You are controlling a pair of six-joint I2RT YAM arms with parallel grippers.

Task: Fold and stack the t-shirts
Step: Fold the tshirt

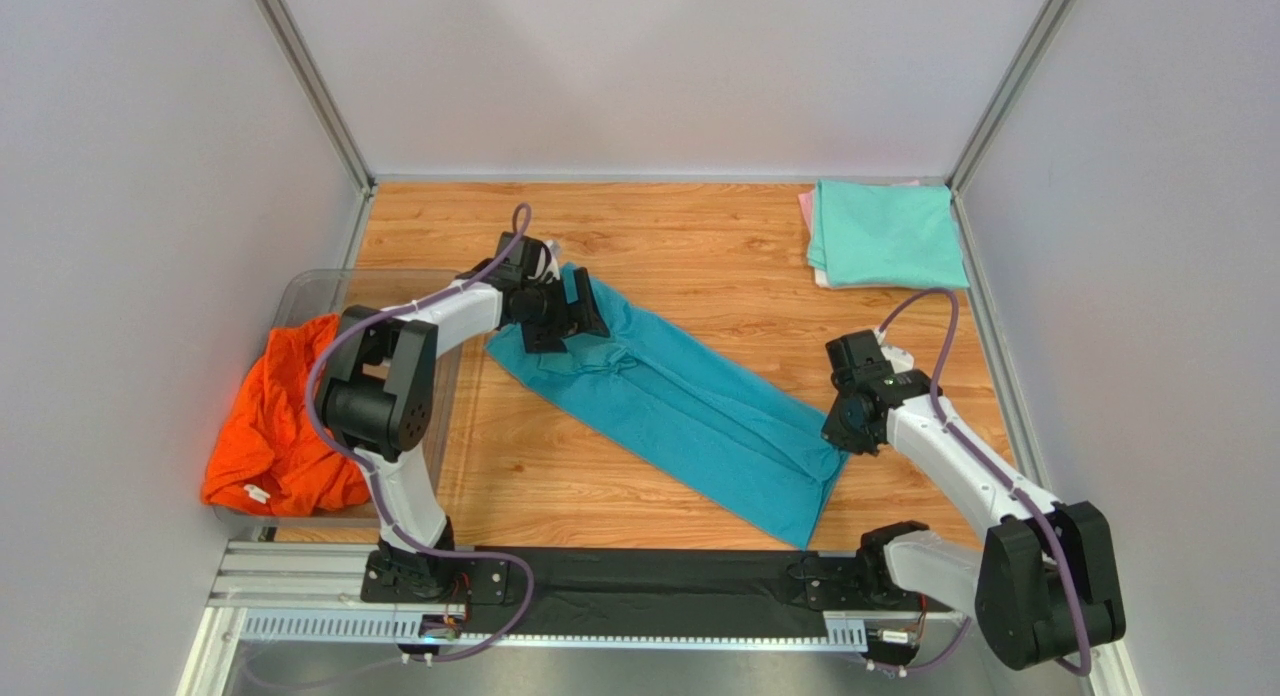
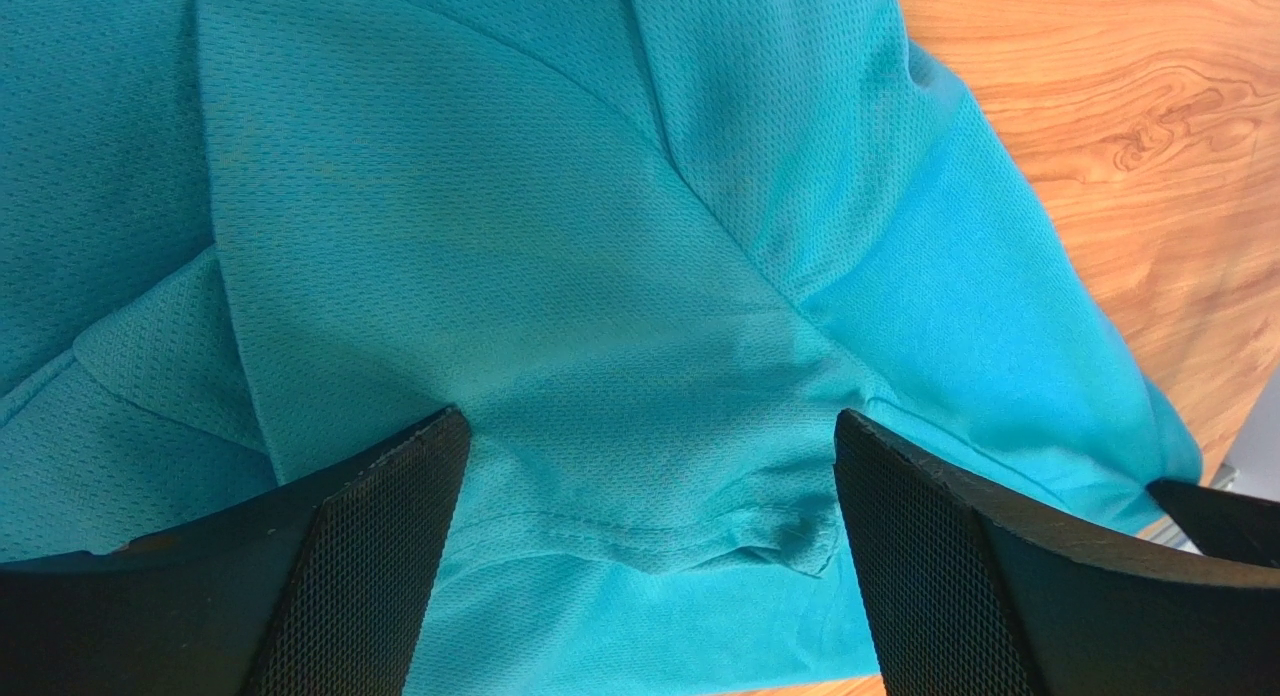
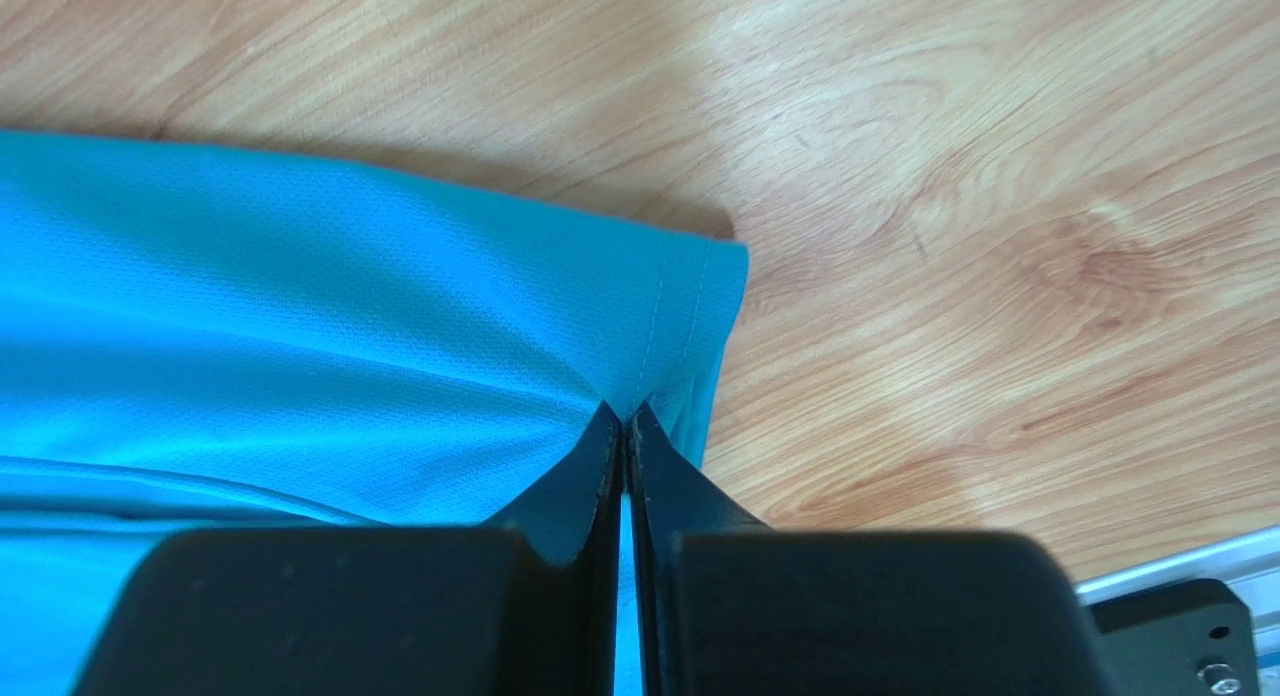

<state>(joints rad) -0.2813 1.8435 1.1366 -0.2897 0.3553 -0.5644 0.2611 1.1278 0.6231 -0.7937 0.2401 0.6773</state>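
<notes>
The teal-blue t-shirt (image 1: 676,404) lies as a long strip running from the back left to the front right of the wooden table. My left gripper (image 1: 559,314) is open over its upper end; in the left wrist view the cloth (image 2: 601,276) fills the frame and a stitched hem lies between the spread fingers (image 2: 376,546). My right gripper (image 1: 845,426) is shut on the shirt's hem near its lower right corner (image 3: 661,321). The mint green t-shirt (image 1: 887,234) lies folded at the back right on the pale pink one (image 1: 809,216). The orange t-shirt (image 1: 278,419) is bunched in the tub.
A clear plastic tub (image 1: 308,294) stands at the left edge of the table. Grey walls close in the sides and back. A black strip and metal rail (image 1: 646,584) run along the near edge by the arm bases.
</notes>
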